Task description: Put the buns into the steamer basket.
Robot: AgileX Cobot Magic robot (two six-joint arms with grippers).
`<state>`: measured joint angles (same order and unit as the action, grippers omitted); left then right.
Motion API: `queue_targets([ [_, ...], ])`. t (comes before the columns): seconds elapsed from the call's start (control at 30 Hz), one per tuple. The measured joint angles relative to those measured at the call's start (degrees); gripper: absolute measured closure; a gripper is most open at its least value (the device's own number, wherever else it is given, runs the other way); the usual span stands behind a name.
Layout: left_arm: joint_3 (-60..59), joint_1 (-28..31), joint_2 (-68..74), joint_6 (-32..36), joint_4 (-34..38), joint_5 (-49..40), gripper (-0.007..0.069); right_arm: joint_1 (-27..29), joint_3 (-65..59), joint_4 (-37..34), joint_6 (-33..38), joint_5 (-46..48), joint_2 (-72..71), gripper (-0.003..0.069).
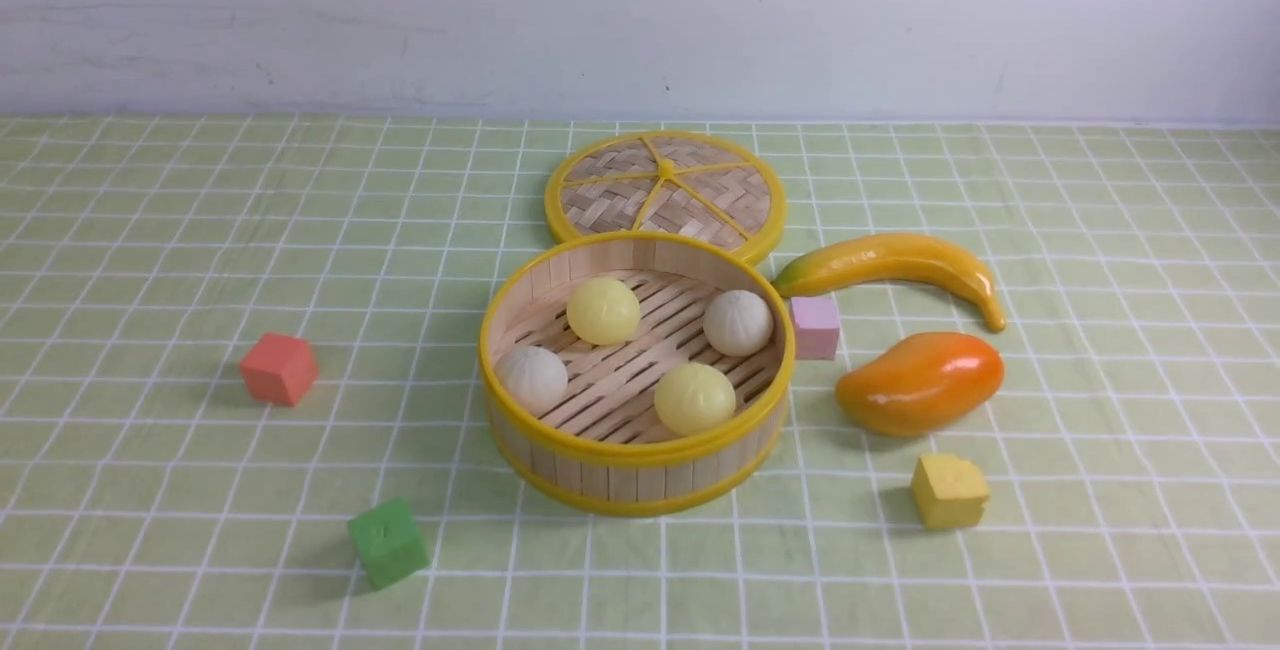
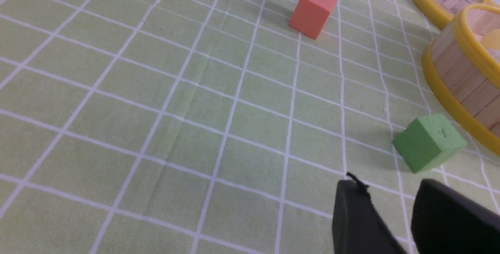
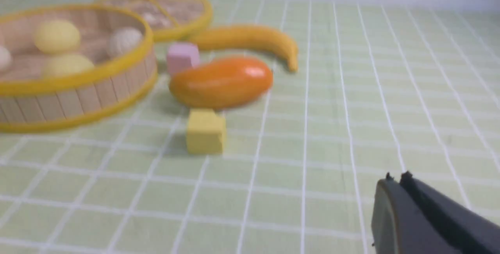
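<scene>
Where the checked green cloth (image 1: 200, 260) spreads flat and faintly creased under a white grid, sits the steamer basket (image 1: 636, 458) at centre: round, walled in upright pale bamboo slats, banded by glossy yellow rims top and bottom, floored with parallel slats. Holds all 4 buns (image 1: 603, 310), small and ball-shaped. Shows 2 smooth, pale yellow ones, far-left and near-right on the floor, and 2 off-white, faintly pleated ones (image 1: 738, 322), far-right and near-left, each apart from the others. Leans or lies just behind the basket's far rim a flat round lid (image 1: 665, 190) of herringbone weave with yellow spokes and hoop. Curves to the right a glossy yellow banana (image 1: 895, 265), green at its stem end. Rests nearer than the banana a shiny orange mango (image 1: 920, 382), plump and tapered. Tucks a matte pink cube (image 1: 816, 326) right beside the basket's right wall. Sits a yellow foam cube (image 1: 949, 491) near-right of the mango, slightly dented. Stands a salmon-red cube (image 1: 278, 368) well left of the basket, and a spongy green cube (image 1: 388, 542) near-left.

Hangs low over bare cloth the left gripper (image 2: 390, 203), dark matte fingers parted with a clear gap, holding nothing, close to the green cube. Hovers over cloth on the right the right gripper (image 3: 396, 181), its dark fingers pressed together, empty.
</scene>
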<state>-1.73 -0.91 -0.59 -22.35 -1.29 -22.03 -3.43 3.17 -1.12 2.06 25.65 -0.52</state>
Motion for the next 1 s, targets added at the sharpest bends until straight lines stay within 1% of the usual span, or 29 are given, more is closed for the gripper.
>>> queue_targets([
  [0.03, 0.0, 0.0, 0.0, 0.0, 0.0, 0.0, 0.0404, 1.4, -2.6, 0.0, 0.0, 0.0, -0.1, 0.0656],
  [0.17, 0.0, 0.0, 0.0, 0.0, 0.0, 0.1, 0.0398, 3.5, -3.8, 0.4, 0.0, -1.9, -0.1, 0.0654],
  [1.0, 0.0, 0.0, 0.0, 0.0, 0.0, 0.0, 0.0387, 3.6, -4.1, 0.4, -0.2, -2.9, -0.1, 0.0624],
])
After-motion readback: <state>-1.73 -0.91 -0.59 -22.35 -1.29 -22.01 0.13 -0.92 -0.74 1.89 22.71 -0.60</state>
